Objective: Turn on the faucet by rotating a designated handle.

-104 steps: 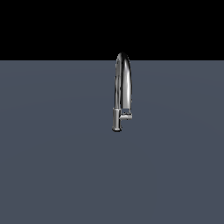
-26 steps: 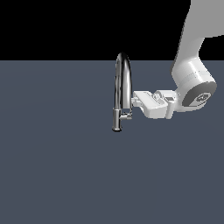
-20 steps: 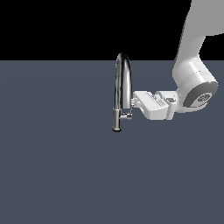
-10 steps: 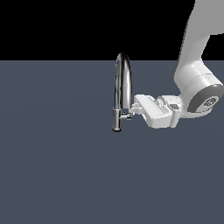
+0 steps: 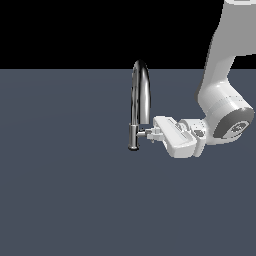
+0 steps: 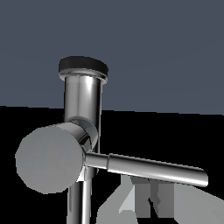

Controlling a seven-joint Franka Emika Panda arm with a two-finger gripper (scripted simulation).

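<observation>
The chrome gooseneck faucet stands on the grey floor, its arched spout rising from a short lower cylinder. The stubby handle sticks out sideways from that cylinder toward the exterior view's right. My gripper reaches in from the right, level with the handle, with its fingertips at the handle's outer end. The fingers look close together and hold nothing. In the wrist view the faucet cylinder stands left of the middle. The handle crosses it as a thin rod from a round hub. Blurred fingers lie just past the rod.
The white arm comes down from the upper part of the exterior view's right. A flat dark grey floor surrounds the faucet. A black background lies beyond it.
The arm entered from the exterior view's right and reached the handle. Over the last second the hand has sunk a little beside the handle. The faucet itself stays put.
</observation>
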